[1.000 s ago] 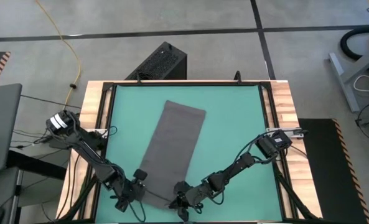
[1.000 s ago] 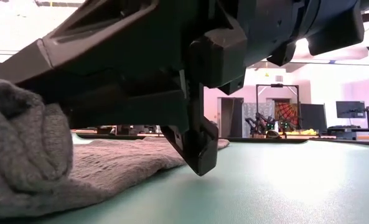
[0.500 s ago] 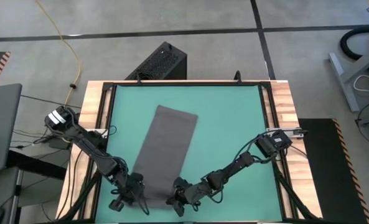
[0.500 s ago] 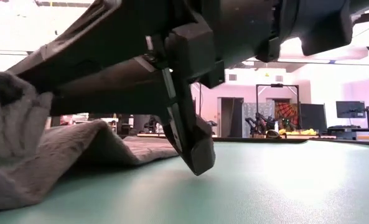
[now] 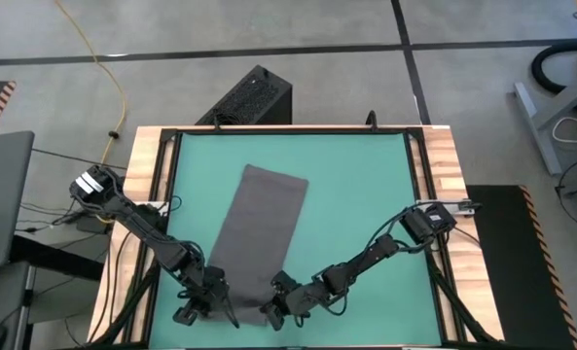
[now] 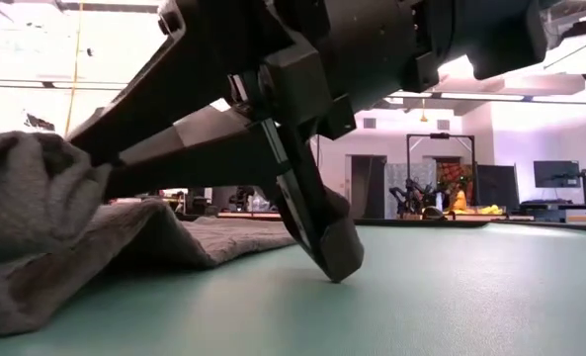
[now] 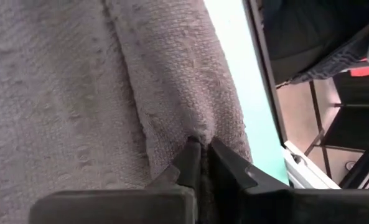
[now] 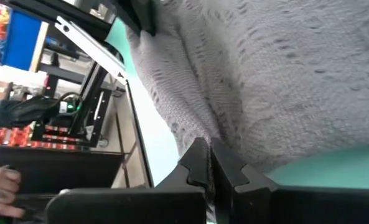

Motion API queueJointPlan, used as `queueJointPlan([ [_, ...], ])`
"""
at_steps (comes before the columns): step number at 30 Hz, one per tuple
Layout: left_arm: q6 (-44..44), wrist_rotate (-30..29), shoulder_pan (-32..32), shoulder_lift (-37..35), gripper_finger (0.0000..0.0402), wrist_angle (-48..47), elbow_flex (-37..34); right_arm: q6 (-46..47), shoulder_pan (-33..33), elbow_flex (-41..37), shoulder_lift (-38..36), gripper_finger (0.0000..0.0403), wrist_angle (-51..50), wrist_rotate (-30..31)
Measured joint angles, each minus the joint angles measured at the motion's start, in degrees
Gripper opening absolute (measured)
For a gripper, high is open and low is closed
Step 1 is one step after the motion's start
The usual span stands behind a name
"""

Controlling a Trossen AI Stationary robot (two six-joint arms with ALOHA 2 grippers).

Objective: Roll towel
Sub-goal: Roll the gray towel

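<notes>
The dark grey towel [image 5: 259,233] lies lengthwise on the green table, its far end [image 5: 274,176] flat. Its near end [image 6: 36,208] is raised and bunched, and the cloth behind it humps off the table. My left gripper [image 5: 213,301] is at the towel's near left corner and is shut on it. My right gripper [image 5: 274,311] is at the near right corner and is also shut on it. In the low view a dark arm fills the top, with one finger [image 6: 322,242] reaching down to the table. No white tag shows. My left gripper pinches a fold of the towel's near edge [image 7: 195,132] between its two shut fingers, which lie low over the table. The cloth puckers at the fingertips, and a rolled ridge runs away from them. How many layers it has, I cannot tell. My right gripper pinches the towel's near edge [image 8: 204,134] between its two shut fingers, coming low from the table's right near side. The cloth is gathered at the fingertips and lifted off the table there. How many layers it has, I cannot tell.
The table's black frame and wooden rim [image 5: 434,194] surround the green surface. A black box [image 5: 254,97] stands on the floor beyond the far edge. Bare green surface [image 5: 366,194] lies to the right of the towel.
My left gripper has gone a little toward the table's near edge and left, and has closed on the towel's near end; my right gripper is still shut on it. The whole towel has slid toward the near left. Its near end has lifted, and a hump has formed behind it.
</notes>
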Motion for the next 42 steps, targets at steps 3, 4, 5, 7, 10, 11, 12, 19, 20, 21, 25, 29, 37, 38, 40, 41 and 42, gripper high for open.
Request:
queueJointPlan([
  [3, 0.34, 0.68, 0.80, -0.04, 0.0041, -1.25, 0.00, 0.16, -0.11, -0.03, 0.00, 0.0019, -0.76, 0.33],
  [4, 0.63, 1.34, 1.30, -0.06, 0.0051, -2.36, 0.00, 0.80, -0.34, -0.01, 0.00, 0.0019, -1.52, 0.35],
  [5, 0.99, 2.03, 1.89, -0.07, 0.0060, -3.27, 0.00, 1.81, -0.46, 0.02, -0.07, 0.0019, -2.60, 0.33],
  [7, 1.92, 3.45, 3.17, -0.24, 0.0077, -4.94, 0.00, 3.04, -0.55, 0.06, -0.15, 0.0019, -5.04, 0.34],
  [10, 3.72, 3.30, 4.38, -2.45, 0.0093, -8.07, 0.00, 3.48, -0.55, 0.04, -0.12, 0.0019, -6.15, 0.34],
  [11, 4.26, 2.61, 4.72, -3.56, 0.0096, -9.04, -0.02, 3.50, -0.54, 0.01, -0.09, 0.0019, -6.13, 0.35],
  [12, 4.93, 1.53, 4.98, -4.90, 0.0098, -9.77, -0.04, 3.52, -0.52, -0.01, -0.07, 0.0019, -6.10, 0.35],
  [19, 9.44, -11.87, 5.11, -15.96, 0.0100, -4.94, -0.05, 3.78, -0.56, -0.03, 0.09, 0.0019, -6.43, 0.31],
  [20, 10.07, -13.96, 4.87, -16.62, 0.0100, -3.30, -0.02, 3.78, -0.57, -0.04, 0.09, 0.0019, -6.46, 0.28],
  [21, 10.75, -15.74, 4.69, -16.83, 0.0100, -1.67, -0.02, 3.74, -0.64, -0.06, 0.09, 0.0019, -6.50, 0.27],
  [25, 12.59, -19.42, 2.77, -13.65, 0.0100, 7.90, 0.00, 3.36, -1.11, -0.07, 0.09, 0.0019, -7.58, -0.01],
  [29, 16.15, -22.29, 0.81, -6.33, 0.0100, 18.14, 0.03, 2.15, -1.72, -0.07, 0.10, 0.0019, -7.93, 0.35],
  [37, 18.42, -29.88, 1.78, 3.51, 0.0100, 25.66, 2.08, 1.42, -1.97, -0.11, 0.09, 0.0019, -7.93, 0.35],
  [38, 18.49, -28.63, 1.92, 4.55, 0.0100, 26.18, 2.57, 1.41, -1.97, -0.11, 0.10, 0.0020, -7.93, 0.37],
  [40, 18.48, -26.73, 2.15, 6.70, 0.0100, 25.95, 3.60, 1.33, -1.97, -0.11, 0.09, 0.0020, -7.84, 0.87],
  [41, 18.48, -25.99, 2.21, 7.78, 0.0100, 25.99, 4.14, 1.22, -1.97, -0.11, 0.11, 0.0020, -7.80, 1.32],
  [42, 18.50, -25.41, 2.23, 8.71, 0.0100, 26.20, 4.62, 1.20, -1.97, -0.11, 0.11, 0.0020, -7.80, 1.62],
])
